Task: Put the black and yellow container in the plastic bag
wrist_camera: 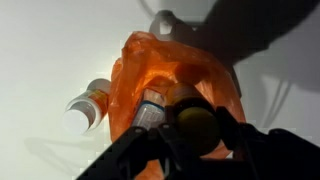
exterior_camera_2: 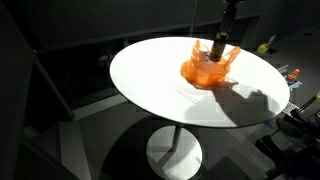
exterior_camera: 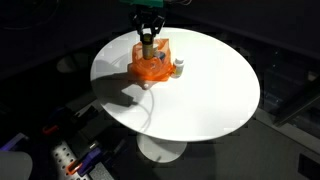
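Observation:
An orange plastic bag (exterior_camera: 152, 66) stands open on the round white table (exterior_camera: 210, 105); it shows in both exterior views (exterior_camera_2: 207, 70) and in the wrist view (wrist_camera: 160, 70). My gripper (wrist_camera: 195, 135) is shut on the black and yellow container (wrist_camera: 195, 125), whose yellow top faces the wrist camera. It holds the container upright in the bag's mouth (exterior_camera: 148, 42) (exterior_camera_2: 220, 45). A small labelled item (wrist_camera: 150, 108) lies inside the bag beside the container.
A small white bottle (wrist_camera: 88, 105) stands on the table just beside the bag, also seen in an exterior view (exterior_camera: 179, 67). The table edge (exterior_camera_2: 150, 100) drops to a dark floor. A perforated plate (exterior_camera: 65, 158) lies on the floor.

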